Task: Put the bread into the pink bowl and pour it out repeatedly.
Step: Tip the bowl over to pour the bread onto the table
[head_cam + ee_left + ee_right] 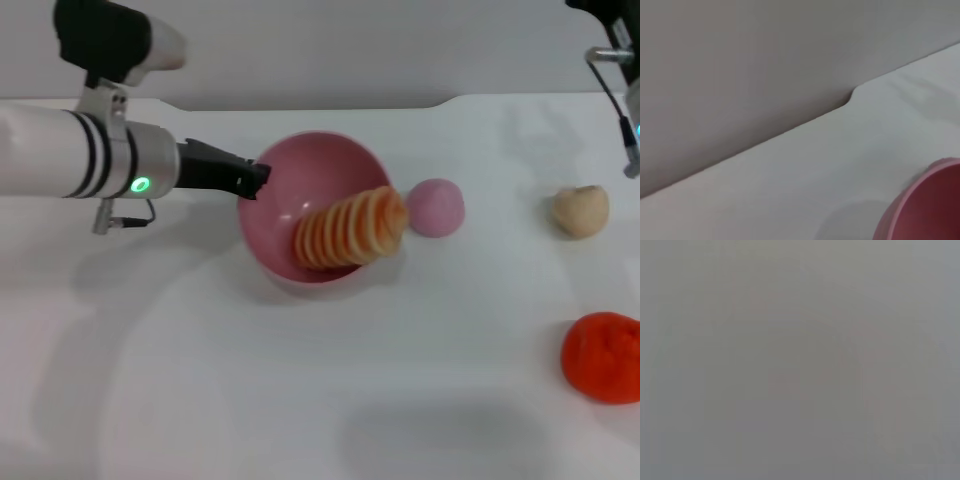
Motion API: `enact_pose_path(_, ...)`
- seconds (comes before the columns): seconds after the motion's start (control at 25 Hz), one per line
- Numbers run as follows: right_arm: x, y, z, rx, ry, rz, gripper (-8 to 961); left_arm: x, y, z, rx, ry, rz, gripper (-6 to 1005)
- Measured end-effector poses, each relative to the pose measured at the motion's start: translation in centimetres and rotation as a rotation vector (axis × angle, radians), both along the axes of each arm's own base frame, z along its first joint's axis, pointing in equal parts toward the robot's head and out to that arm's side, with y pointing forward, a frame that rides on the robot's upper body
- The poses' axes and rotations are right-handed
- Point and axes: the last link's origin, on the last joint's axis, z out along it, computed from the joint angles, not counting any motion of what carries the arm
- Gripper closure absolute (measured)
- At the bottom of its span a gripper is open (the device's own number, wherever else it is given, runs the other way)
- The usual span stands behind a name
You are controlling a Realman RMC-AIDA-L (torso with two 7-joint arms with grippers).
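The left hand was clamped on the pink bowl's near rim; the bread lay inside, long axis slanting toward the opposite rim, away from the hand.

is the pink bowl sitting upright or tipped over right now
Tipped. The pink bowl shows its opening toward the camera, the left gripper at its rim, and the bread lies across its lower lip.

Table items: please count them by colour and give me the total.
Pink: 2, the bowl and a ball
Orange and cream striped: 1, the bread
Beige: 1, a lump
Red-orange: 1, a lump
Total: 5
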Motion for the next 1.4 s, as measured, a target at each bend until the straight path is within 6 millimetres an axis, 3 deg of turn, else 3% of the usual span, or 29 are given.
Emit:
enact_pose_path(0.36, 4.0, -0.4, 1.4, 0.105, -0.04, -0.077, 489, 3.3, 0.1, -2.6, 0.047, 0.053, -0.171, 954)
enact_pose_path(0.64, 5.8, -0.4, 2.0, 0.131, -0.049, -0.132, 489, 5.8, -0.7, -4.6, 0.146, 0.06, -0.327, 954)
enact_pose_path(1.04, 6.8, -0.7, 2.5, 0.153, -0.043, -0.16, 489, 6.5, -2.8, -6.1, 0.343, 0.086, -0.534, 954)
enact_pose_path(1.4, 6.4, -0.2, 2.5, 0.152, -0.046, -0.149, 489, 6.5, -4.5, -5.2, 0.614, 0.089, -0.674, 954)
